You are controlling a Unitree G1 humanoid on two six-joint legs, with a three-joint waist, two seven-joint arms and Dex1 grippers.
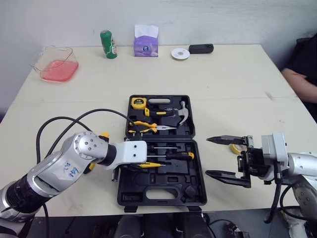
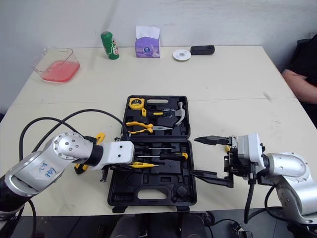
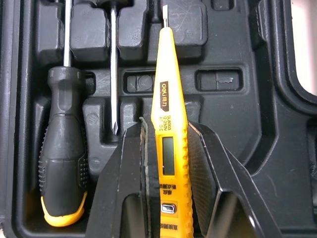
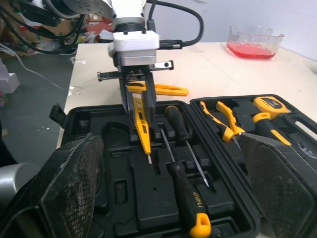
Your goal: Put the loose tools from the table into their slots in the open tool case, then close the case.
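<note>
The open black plastic tool case (image 1: 190, 171) lies on the pale beige desk (image 1: 223, 84). Over its near tray, the left gripper (image 3: 166, 134) has its jaws clamped on the handle end of a yellow tester pen (image 3: 165, 94). The pen is printed "deli" above small print that looks like "DL8003", and a small grey display window sits just below that. Its flat metal tip slants down toward the moulded recesses, just beside a black-and-yellow screwdriver (image 4: 190, 208) already seated in its slot, whose handle also reads "deli". The far half holds a yellow tape measure (image 1: 138, 103), yellow-handled pliers (image 1: 146, 126) and a steel hammer (image 1: 182, 115). The right gripper (image 1: 208, 156) hangs just beside the case's right edge with its jaws wide apart and empty, and a yellow tape roll (image 1: 237, 148) lies on the desk behind them.
</note>
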